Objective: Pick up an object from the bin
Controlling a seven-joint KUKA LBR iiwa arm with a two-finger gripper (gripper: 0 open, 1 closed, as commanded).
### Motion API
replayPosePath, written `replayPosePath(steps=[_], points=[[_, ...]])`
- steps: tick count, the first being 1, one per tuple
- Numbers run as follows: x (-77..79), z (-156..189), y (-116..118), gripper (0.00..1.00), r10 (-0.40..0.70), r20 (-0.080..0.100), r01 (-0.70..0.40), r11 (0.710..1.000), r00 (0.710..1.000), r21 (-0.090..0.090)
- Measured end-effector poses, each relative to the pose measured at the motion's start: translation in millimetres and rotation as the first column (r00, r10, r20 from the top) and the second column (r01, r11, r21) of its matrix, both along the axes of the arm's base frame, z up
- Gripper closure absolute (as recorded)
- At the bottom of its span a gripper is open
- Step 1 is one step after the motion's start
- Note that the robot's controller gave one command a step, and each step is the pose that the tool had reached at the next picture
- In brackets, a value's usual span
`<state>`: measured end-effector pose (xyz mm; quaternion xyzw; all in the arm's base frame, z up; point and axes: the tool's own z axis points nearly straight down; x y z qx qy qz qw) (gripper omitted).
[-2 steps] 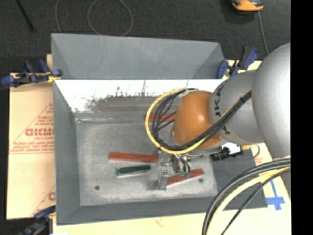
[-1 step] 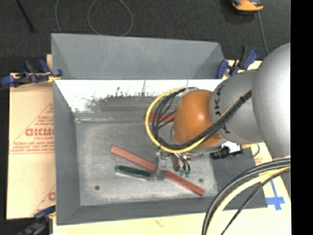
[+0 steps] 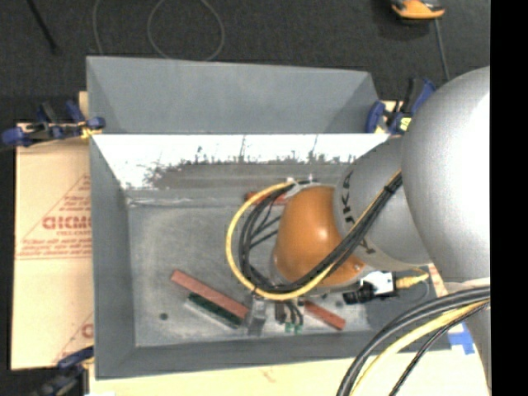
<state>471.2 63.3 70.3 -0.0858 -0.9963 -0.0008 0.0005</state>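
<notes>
Gripper low by the bin's near wall, among thin sticks.
The grey bin [image 3: 148,246], its bottom scuffed and scratched, stands on pale cardboard. Along the near side lie a reddish-brown stick [image 3: 209,294] beside a dark green stick [image 3: 213,310]. The gripper [image 3: 274,318] is just past their right ends; open or closed, I cannot tell. A red stick [image 3: 327,316] lies just right of it.

You could make out only a few black letters [image 3: 346,195] printed sideways on the silver arm [image 3: 445,163] at the right of the bin, just beside its orange cover [image 3: 305,233], where a dark cable [image 3: 371,213] crossed them, so no whole word could be read.
</notes>
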Motion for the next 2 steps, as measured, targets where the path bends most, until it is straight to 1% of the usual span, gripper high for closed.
replayPosePath(steps=[1,2], points=[[26.6,165.1,9.7,1.0,0.025,0.013,-0.025,1.0,1.0,0.0],[24.8,160.6,8.9,0.0,0.026,0.004,-0.026,1.0,1.0,-0.002]])
